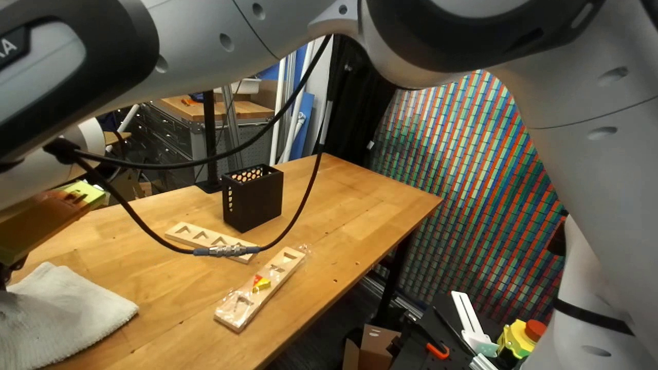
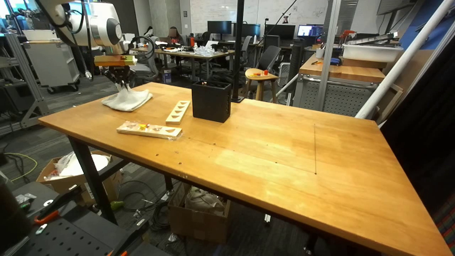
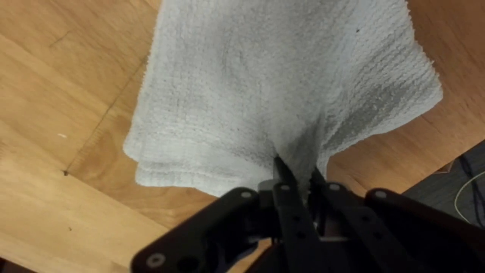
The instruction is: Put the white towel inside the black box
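evidently, the gripper (image 3: 297,170) was there for the white towel (image 3: 227,94): its fingers (image 3: 285,174) pinched a raised fold near one end of it. that fold stood up in a peak, while the rest lay in layers on the wooden table (image 2: 277,149), which probably bore most of the weight. a bunched fold made sense to hold, since flat cloth would have given little to bite on. the black box (image 2: 211,103) stood upright in both exterior views, apart from the towel, its open top facing up, presumably so that things could be lowered in from above. a bare board (image 1: 211,242) lay between towel and box, and a wrapped board (image 2: 151,131) lay nearer the table's long edge; a trailing corner might catch on either, so a high lift seemed called for.
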Controlling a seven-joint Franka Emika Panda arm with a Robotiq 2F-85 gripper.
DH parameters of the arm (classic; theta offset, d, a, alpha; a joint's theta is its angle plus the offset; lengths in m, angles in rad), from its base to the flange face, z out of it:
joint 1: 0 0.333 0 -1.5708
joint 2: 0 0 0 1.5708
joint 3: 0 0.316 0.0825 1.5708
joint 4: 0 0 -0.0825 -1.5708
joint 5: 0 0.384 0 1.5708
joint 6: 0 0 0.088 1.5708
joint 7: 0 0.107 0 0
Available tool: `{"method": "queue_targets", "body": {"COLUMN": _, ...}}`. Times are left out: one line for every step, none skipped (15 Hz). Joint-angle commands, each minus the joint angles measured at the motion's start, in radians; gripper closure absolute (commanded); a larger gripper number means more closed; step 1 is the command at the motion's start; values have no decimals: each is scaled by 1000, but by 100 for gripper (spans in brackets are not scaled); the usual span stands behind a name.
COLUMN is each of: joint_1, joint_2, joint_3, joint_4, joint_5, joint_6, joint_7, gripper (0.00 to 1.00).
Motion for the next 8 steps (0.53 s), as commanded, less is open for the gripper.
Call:
{"method": "queue_targets", "body": {"joint_1": -15, "joint_2": -103, "joint_3": 9, "joint_4": -66, "joint_5": 32, "joint_6": -50, "joint_7": -23, "gripper": 97}}
{"method": "queue_targets", "body": {"joint_1": -17, "joint_2": -125, "joint_3": 9, "joint_4": -75, "joint_5": 32, "joint_6": -67, "joint_7": -23, "gripper": 97}}
{"method": "queue_targets", "body": {"joint_1": -19, "joint_2": -152, "joint_3": 7, "joint_4": -88, "joint_5": 30, "joint_6": -89, "joint_7": -23, "gripper": 97}}
{"method": "queue_targets", "body": {"joint_1": -23, "joint_2": -178, "joint_3": 5, "joint_4": -97, "joint_5": 28, "joint_6": -112, "joint_7": -26, "gripper": 97}}
{"method": "queue_targets", "body": {"joint_1": -29, "joint_2": -202, "joint_3": 5, "joint_4": -105, "joint_5": 27, "joint_6": -137, "joint_7": -32, "gripper": 97}}
{"method": "queue_targets", "body": {"joint_1": -38, "joint_2": -230, "joint_3": 5, "joint_4": -112, "joint_5": 28, "joint_6": -172, "joint_7": -45, "gripper": 97}}
{"method": "queue_targets", "body": {"joint_1": -48, "joint_2": -256, "joint_3": 6, "joint_4": -117, "joint_5": 30, "joint_6": -209, "joint_7": -60, "gripper": 97}}
{"method": "queue_targets", "body": {"joint_1": -60, "joint_2": -283, "joint_3": 7, "joint_4": -122, "joint_5": 33, "joint_6": -245, "joint_7": -79, "gripper": 97}}
